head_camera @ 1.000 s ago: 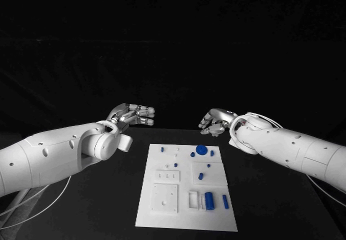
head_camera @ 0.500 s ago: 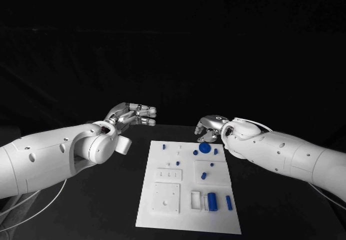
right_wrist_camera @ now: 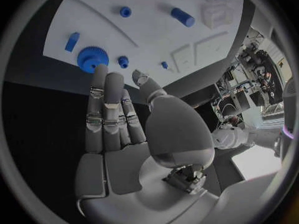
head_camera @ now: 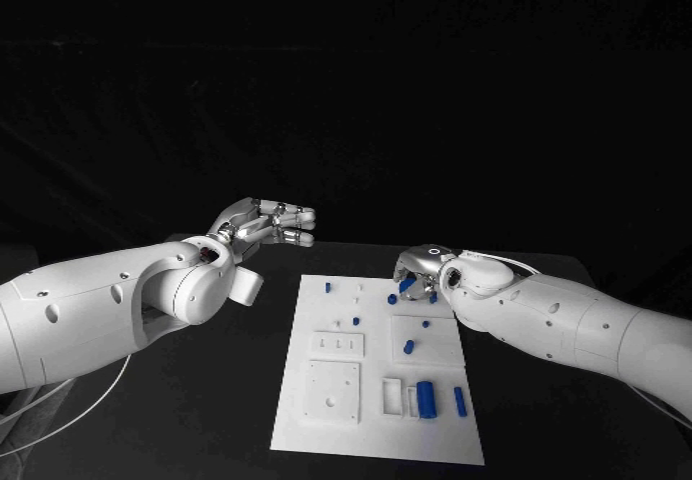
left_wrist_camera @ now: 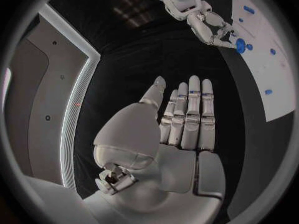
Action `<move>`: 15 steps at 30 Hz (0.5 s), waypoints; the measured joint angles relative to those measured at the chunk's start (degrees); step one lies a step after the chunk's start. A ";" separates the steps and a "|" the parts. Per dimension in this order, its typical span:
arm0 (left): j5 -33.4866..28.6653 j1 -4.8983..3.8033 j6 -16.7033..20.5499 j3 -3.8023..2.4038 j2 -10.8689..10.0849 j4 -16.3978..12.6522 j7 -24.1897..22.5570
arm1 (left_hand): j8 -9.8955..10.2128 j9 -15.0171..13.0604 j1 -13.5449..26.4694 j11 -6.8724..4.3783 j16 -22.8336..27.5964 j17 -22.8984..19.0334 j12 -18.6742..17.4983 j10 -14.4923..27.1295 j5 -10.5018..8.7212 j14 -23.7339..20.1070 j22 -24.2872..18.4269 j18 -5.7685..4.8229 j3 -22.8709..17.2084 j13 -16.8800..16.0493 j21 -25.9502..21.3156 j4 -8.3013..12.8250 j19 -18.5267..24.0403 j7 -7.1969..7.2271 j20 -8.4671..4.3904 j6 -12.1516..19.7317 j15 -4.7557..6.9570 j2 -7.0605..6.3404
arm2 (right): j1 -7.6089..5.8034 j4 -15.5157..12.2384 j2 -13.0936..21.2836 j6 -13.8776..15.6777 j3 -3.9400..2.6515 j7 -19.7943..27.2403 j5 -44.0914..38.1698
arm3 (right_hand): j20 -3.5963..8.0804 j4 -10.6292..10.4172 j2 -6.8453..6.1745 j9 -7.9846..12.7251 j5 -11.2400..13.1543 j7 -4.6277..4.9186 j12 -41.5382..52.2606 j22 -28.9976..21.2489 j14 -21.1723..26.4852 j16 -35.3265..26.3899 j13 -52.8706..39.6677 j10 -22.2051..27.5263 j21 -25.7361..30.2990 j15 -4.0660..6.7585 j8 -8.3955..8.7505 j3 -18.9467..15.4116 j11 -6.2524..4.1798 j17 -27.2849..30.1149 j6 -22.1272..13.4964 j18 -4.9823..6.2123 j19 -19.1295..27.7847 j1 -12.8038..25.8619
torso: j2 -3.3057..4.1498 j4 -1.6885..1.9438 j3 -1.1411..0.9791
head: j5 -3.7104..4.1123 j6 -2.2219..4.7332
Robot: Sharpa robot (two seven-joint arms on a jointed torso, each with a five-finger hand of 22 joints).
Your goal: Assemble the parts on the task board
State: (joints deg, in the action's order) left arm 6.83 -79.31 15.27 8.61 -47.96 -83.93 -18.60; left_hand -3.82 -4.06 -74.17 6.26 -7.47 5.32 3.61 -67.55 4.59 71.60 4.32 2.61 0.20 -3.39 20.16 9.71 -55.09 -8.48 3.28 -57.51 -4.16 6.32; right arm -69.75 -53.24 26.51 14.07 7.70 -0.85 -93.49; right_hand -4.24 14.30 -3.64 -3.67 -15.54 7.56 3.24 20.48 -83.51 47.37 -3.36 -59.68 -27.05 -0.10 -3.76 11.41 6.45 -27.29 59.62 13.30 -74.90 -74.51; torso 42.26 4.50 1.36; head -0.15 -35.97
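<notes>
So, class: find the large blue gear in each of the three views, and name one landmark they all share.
Head view: the large blue gear shows partly at the board's far end, under the right hand.
Left wrist view: it lies just beyond the right hand's fingertips.
Right wrist view: it lies at that hand's fingertips.
Shared landmark: the white task board.

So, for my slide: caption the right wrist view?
Right hand, open, reaching toward the large blue gear on the task board.
</notes>
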 measured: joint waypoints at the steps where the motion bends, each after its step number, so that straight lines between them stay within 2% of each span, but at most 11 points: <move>1: 0.05 -0.07 0.00 -0.01 -0.05 -0.12 0.01 | 0.00 0.00 0.00 0.00 0.00 0.00 0.00 0.00 0.00 0.00 0.00 0.00 0.00 0.00 0.00 0.00 0.00 0.00 0.00 0.00 0.00 0.00 | 0.07 0.10 -0.06 0.05 0.01 -0.18 -0.18 | 0.15 -0.17 0.00 0.00 0.28 0.00 0.00 0.18 0.14 0.00 0.00 0.00 0.00 -0.14 0.00 0.17 0.00 -0.01 0.00 0.00 -0.15 0.00 | 0.12 0.01 -0.01 | -0.01 0.02; 6: 0.25 -0.32 -0.02 -0.05 -0.19 -0.70 0.06 | 0.00 0.00 0.00 0.00 0.40 0.00 0.00 0.00 0.00 0.00 0.00 0.00 0.08 0.00 -0.38 -0.28 0.00 0.00 0.00 0.00 0.00 0.00 | 0.35 0.55 -0.42 0.30 0.03 -0.96 -0.94 | 0.15 -0.48 -0.26 0.00 0.95 0.00 0.00 1.57 0.21 1.13 0.00 0.00 0.25 -0.20 0.00 1.69 0.00 -0.14 0.00 0.00 -0.14 -0.26 | 0.60 0.19 -0.08 | -0.13 0.10; 10: 0.40 -0.62 -0.04 -0.09 -0.34 -1.23 0.10 | 0.00 0.00 0.00 0.00 0.42 0.00 0.00 0.00 0.00 0.00 0.00 0.00 0.14 0.00 -0.55 -0.47 -0.12 0.00 0.13 0.00 0.00 0.00 | 0.72 0.88 -0.88 0.51 0.04 -1.52 -1.41 | 0.23 -0.19 -0.25 -0.01 2.47 0.00 0.00 3.07 0.34 1.58 0.00 0.00 0.47 -0.33 0.00 3.28 0.00 -0.14 0.00 0.00 -0.23 -0.26 | 0.98 0.32 -0.11 | -0.20 0.19; 15: 0.57 -0.99 -0.07 -0.11 -0.52 -1.73 0.18 | 0.00 0.00 0.00 0.00 0.42 0.00 0.00 0.00 0.00 0.00 0.00 0.00 0.14 0.00 -0.55 -0.47 -0.20 0.00 0.20 0.00 0.00 0.00 | 0.95 1.14 -1.27 0.71 0.06 -1.95 -1.81 | 0.65 0.92 -0.25 0.00 5.19 0.00 0.00 5.58 0.34 2.43 0.06 -0.16 -0.48 -0.33 0.00 7.53 -0.12 -0.14 0.00 -0.01 0.14 -0.26 | 1.48 0.47 -0.12 | -0.15 0.31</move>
State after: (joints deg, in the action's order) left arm 7.40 -80.30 15.20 8.49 -48.48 -85.66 -18.42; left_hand -3.82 -4.07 -74.17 6.26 -7.04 5.32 3.61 -67.55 4.59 71.61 4.33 2.61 0.34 -3.39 19.61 9.24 -55.29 -8.48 3.48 -57.51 -4.16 6.32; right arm -68.80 -52.10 25.24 14.78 7.76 -2.80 -95.30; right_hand -3.59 15.22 -3.89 -3.67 -10.34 7.56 3.24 26.06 -83.17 49.80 -3.30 -59.84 -27.53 -0.43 -3.77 18.94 6.33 -27.42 59.62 13.29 -74.76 -74.77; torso 43.74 4.97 1.25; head -0.30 -35.67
